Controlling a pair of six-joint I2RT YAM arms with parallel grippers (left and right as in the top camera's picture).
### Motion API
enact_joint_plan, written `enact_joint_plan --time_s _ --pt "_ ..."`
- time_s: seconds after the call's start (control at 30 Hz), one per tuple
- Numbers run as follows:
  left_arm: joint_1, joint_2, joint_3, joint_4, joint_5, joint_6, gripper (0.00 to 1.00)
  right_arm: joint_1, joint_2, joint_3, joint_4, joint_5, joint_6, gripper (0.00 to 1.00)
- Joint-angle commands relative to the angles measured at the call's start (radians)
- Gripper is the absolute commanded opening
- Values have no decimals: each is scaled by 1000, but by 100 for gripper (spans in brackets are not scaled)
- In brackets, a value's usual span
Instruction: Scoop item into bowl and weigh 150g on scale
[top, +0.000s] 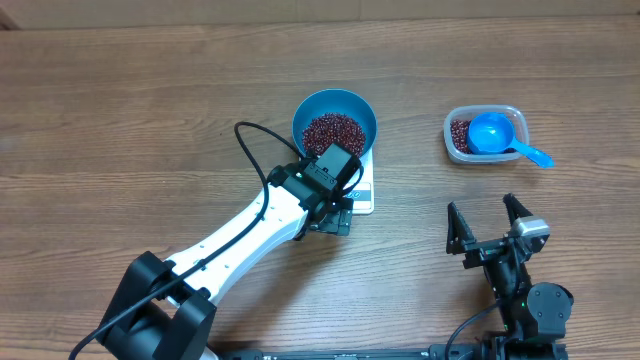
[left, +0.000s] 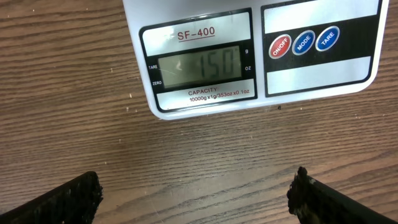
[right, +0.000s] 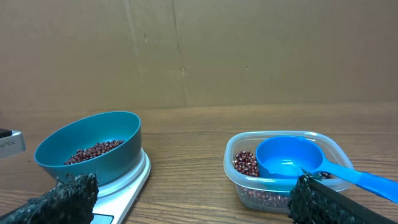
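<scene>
Near the middle of the desk, toward its far side, the bowl (top: 335, 122) sits on the scale (left: 249, 56) with the beans (top: 333, 131) heaped in its bottom. The display (left: 199, 65) reads 150, so the weight looks right and I judge the main danger to be disturbance rather than shortfall.

Left jaws hang wide open and empty just near of the scale's front edge, over bare wood. The left arm (top: 240, 225) reaches diagonally from the near left, its wrist housing partly over the scale's near edge in the overhead view. A careless lift or swing could brush the platform or the bowl's rim. That would jolt the reading, slide the bowl off centre or scatter beans. A downward slip could also press one of the buttons (left: 304, 42) to the right of the display and zero or blank the figure. The black cable (top: 255, 150) loops close to the bowl's left side and could snag it as the arm pulls away.

Right jaws are also spread open and hold nothing, at the near right, well apart from the tub (top: 450, 135). The scoop (top: 492, 132) lies in the tub at the far right with its handle overhanging the rim. Any further scoop would overshoot the target, and a clumsy reach might catch that handle and tip the tub.
</scene>
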Motion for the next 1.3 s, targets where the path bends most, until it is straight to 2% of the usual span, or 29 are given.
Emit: enact_joint_plan --time_s 0.0,0.23,0.37,0.53,0.77,1.0,1.17,1.27 --pt "0 -6 -4 0 -13 -10 100 5 -10 -11 3 10 -7 100" --pt "0 -28 -4 -9 -14 -9 100 5 -10 -11 3 11 -7 100" --pt "0 -155 -4 31 -136 52 99 5 -10 -11 3 11 -7 100" --pt "18 -316 -4 106 -251 51 100 5 -10 -11 3 11 -7 100" --pt "132 -541 -4 142 -214 51 100 5 -10 -11 3 10 -7 100" --pt "197 -618 -37 116 -209 63 100 5 -10 -11 3 11 -7 100" --pt "279 -682 -185 183 -105 62 100 5 -10 -11 3 11 -7 100" --pt "336 -728 -330 328 -30 62 99 5 -10 -11 3 11 -7 100"
